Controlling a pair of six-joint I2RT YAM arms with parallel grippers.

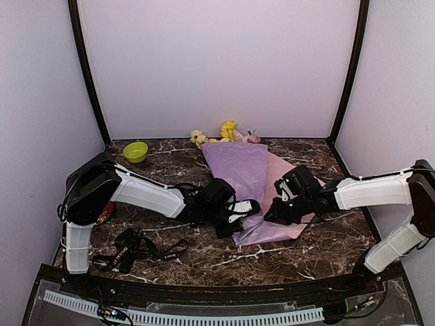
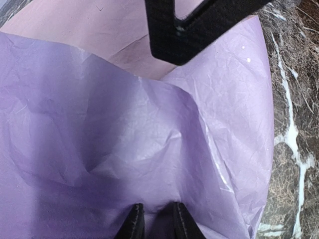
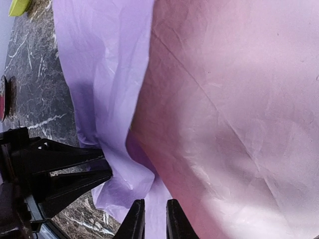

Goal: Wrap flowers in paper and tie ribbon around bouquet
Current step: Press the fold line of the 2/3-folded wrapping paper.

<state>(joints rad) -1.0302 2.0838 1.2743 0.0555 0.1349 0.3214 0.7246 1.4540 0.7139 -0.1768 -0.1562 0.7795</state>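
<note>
The lilac paper (image 1: 239,166) lies folded over the flowers (image 1: 229,131), whose yellow, cream and pink heads stick out at its far end. The paper's underside shows pinkish (image 3: 234,99) on the right. My left gripper (image 1: 239,212) sits at the paper's near left edge; in the left wrist view its fingertips (image 2: 155,221) are a little apart over the paper (image 2: 129,124). My right gripper (image 1: 273,216) is just across from it, jaws (image 3: 155,219) a little apart over the lilac edge, gripping nothing. The black ribbon (image 1: 134,250) lies loose at the near left.
A green bowl (image 1: 136,151) stands at the far left of the marble table (image 1: 319,244). A small red object (image 1: 104,216) peeks out beneath the left arm. White walls close in the back and both sides.
</note>
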